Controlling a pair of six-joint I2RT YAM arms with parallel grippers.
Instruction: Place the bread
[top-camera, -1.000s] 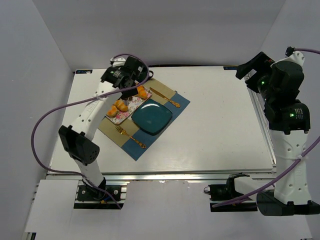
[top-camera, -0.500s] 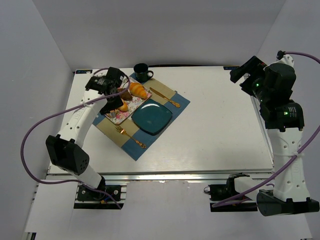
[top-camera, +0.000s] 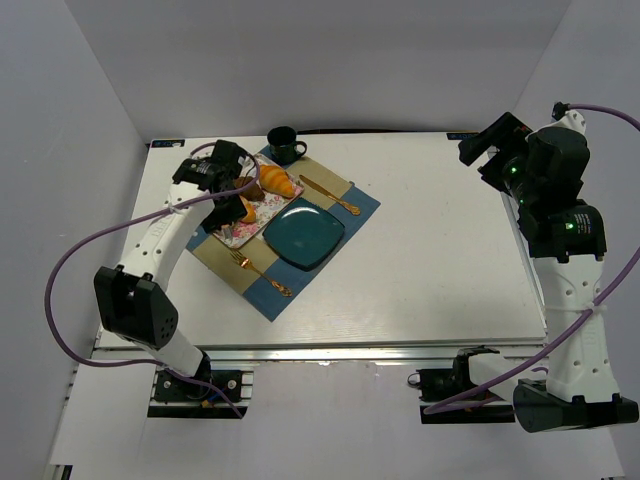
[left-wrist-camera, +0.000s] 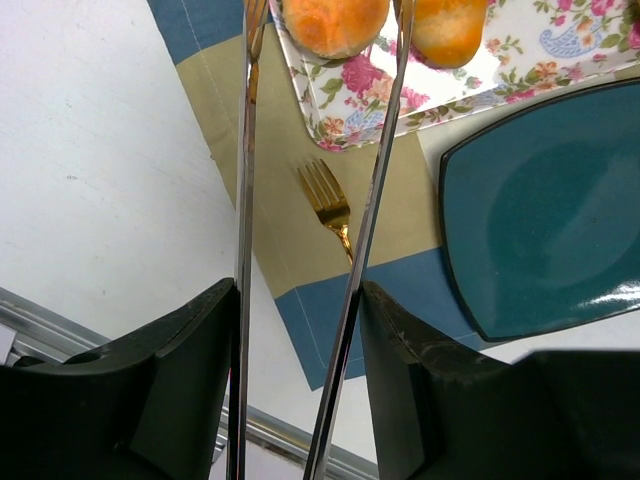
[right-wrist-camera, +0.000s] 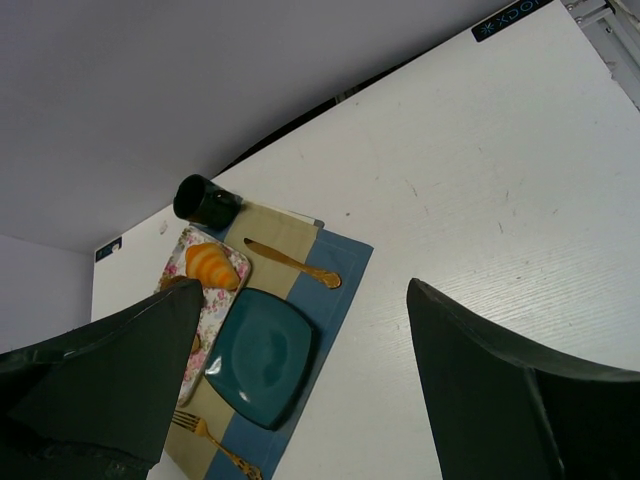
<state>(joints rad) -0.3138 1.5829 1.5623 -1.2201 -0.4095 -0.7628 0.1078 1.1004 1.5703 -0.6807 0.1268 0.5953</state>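
Observation:
My left gripper (top-camera: 232, 192) (left-wrist-camera: 297, 300) is shut on a pair of metal tongs (left-wrist-camera: 243, 200), one arm against each finger. The tongs reach out over the floral tray (top-camera: 238, 232) (left-wrist-camera: 360, 90), which holds the bread. Their arms straddle one orange roll (left-wrist-camera: 330, 22) at the top edge of the left wrist view, where their tips run out of frame. Whether they pinch it I cannot tell. A second roll (left-wrist-camera: 450, 28) lies beside it, and a croissant (top-camera: 279, 182) (right-wrist-camera: 213, 266) sits at the tray's far end. My right gripper (top-camera: 485, 150) (right-wrist-camera: 305, 300) hangs open and empty, high at the back right.
A teal square plate (top-camera: 304, 232) (left-wrist-camera: 540, 220) (right-wrist-camera: 262, 355) lies on the blue and tan placemat (top-camera: 355, 212) next to the tray. A gold fork (top-camera: 260, 272) (left-wrist-camera: 330, 205) and gold knife (top-camera: 330, 195) (right-wrist-camera: 292, 263) flank it. A dark mug (top-camera: 284, 143) (right-wrist-camera: 205, 202) stands behind the mat.
My left arm has swung left and toward the front from above the tray's far end, uncovering the mug and croissant. In the last half second it barely moved. The right arm shifted slightly left.

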